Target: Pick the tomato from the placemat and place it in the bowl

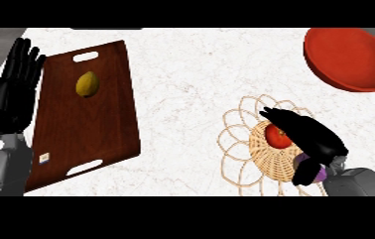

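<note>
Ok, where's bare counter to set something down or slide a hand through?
Widest bare patch: the white marble counter between the brown wooden tray and the woven wicker placemat. A narrower gap lies between placemat and red bowl. Crowded: the placemat, where the right hand hangs over the red tomato.
</note>
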Action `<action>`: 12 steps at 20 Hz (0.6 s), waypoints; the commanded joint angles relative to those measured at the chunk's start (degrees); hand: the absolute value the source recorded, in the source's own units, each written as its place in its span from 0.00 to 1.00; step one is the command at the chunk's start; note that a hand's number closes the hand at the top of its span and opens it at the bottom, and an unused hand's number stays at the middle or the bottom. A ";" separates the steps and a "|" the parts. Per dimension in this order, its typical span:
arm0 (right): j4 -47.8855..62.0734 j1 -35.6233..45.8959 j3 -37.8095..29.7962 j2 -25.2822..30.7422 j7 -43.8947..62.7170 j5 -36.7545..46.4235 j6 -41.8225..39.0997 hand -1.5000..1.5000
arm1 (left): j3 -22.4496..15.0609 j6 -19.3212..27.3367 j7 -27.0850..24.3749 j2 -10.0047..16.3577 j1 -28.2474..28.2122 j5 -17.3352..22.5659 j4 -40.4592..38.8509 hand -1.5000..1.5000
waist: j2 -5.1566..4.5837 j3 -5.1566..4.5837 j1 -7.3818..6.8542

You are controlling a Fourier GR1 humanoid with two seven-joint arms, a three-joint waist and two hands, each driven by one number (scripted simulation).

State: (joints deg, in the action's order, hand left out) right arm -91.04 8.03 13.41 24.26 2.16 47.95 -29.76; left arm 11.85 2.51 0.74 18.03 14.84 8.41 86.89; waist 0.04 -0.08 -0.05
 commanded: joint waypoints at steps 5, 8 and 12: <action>9.00 5.74 -1.51 -3.38 -1.08 4.57 0.59 0.00 | 1.60 -1.01 -2.03 0.40 3.41 -0.80 -5.85 0.50 | -0.13 0.08 -0.03; 8.32 3.68 -1.75 -2.95 -7.11 4.85 5.72 1.00 | 1.41 -0.38 -0.21 -0.20 1.87 -0.56 -1.80 0.50 | -0.09 0.09 -0.01; 9.58 3.12 -2.10 -3.57 -9.68 7.56 10.22 1.00 | 1.93 -2.30 -2.87 -0.50 -0.65 -0.27 -2.59 0.50 | -0.08 0.08 0.04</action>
State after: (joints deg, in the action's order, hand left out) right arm -83.82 11.61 11.35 21.92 -4.53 53.80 -23.52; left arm 13.20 1.11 0.09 17.76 14.02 8.22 86.89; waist 0.37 -0.55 -0.12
